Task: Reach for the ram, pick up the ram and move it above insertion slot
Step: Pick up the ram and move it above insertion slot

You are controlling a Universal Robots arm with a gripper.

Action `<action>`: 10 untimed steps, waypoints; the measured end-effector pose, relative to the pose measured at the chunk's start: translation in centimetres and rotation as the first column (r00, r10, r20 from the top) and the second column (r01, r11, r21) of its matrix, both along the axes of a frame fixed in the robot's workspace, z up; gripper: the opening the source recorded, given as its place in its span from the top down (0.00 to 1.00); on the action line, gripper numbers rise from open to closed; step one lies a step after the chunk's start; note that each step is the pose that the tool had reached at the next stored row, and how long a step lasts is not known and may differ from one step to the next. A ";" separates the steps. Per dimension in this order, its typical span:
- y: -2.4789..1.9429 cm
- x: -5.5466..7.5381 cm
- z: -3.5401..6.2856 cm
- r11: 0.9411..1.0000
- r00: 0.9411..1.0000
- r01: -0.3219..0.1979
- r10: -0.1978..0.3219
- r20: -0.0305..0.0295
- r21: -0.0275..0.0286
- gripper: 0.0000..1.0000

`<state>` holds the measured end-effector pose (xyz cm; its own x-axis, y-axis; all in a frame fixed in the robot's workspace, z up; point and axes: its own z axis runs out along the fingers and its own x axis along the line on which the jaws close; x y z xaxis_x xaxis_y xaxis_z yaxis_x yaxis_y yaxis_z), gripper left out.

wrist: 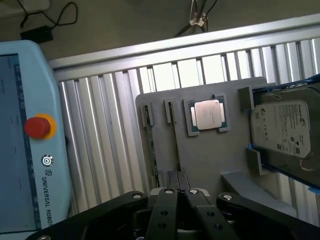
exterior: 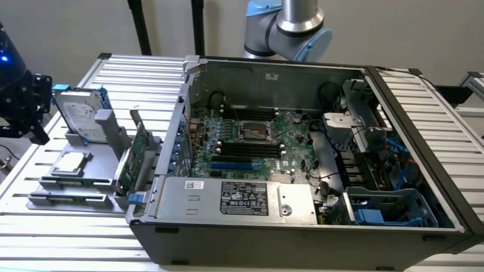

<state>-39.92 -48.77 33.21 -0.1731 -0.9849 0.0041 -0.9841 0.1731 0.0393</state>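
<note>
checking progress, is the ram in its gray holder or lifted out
In the holder: the ram sits on edge in a groove of the gray holder, and the end effector is not holding it.

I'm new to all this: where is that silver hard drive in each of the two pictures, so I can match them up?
Exterior view: the hard drive stands upright on the gray holder, at the exterior view's left, outside the computer case.
Wrist view: the hard drive sits next to the processor chip on that holder.
Shared landmark: the square silver processor chip beside it.
</note>
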 end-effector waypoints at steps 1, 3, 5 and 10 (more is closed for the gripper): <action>-0.01 0.0 -0.01 1.000 1.000 0.000 0.000 0.000 0.000 0.88; -0.07 0.0 -0.02 1.000 1.000 -0.001 0.001 -0.001 0.000 0.82; -0.14 0.0 -0.07 1.000 1.000 -0.002 0.002 -0.001 0.000 0.76; -0.49 0.0 -0.77 1.000 1.000 -0.004 0.004 -0.001 0.001 0.69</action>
